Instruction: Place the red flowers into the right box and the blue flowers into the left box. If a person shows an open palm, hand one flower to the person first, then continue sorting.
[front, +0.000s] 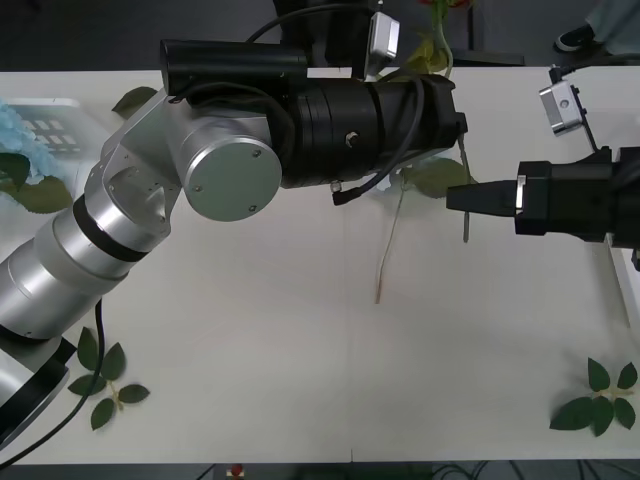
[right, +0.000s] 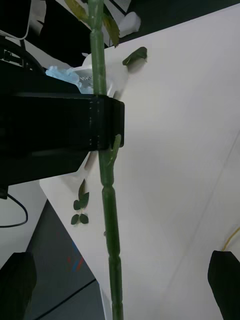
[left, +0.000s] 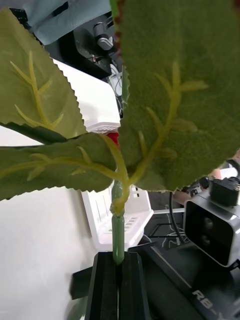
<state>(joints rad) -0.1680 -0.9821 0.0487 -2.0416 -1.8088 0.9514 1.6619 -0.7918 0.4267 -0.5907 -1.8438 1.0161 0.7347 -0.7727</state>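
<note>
Midair, left fingers pinching red flower stem; right fingers spread alongside.

white "rb-" lettering, cut off, on black arm housing

The left arm's bulk covers the middle of the flower stem just beside the right jaws, and the bloom runs off the top edge. In the left wrist view, big leaves above the closed left jaws hide most of the right box. The left box is cut by the edge.
</note>
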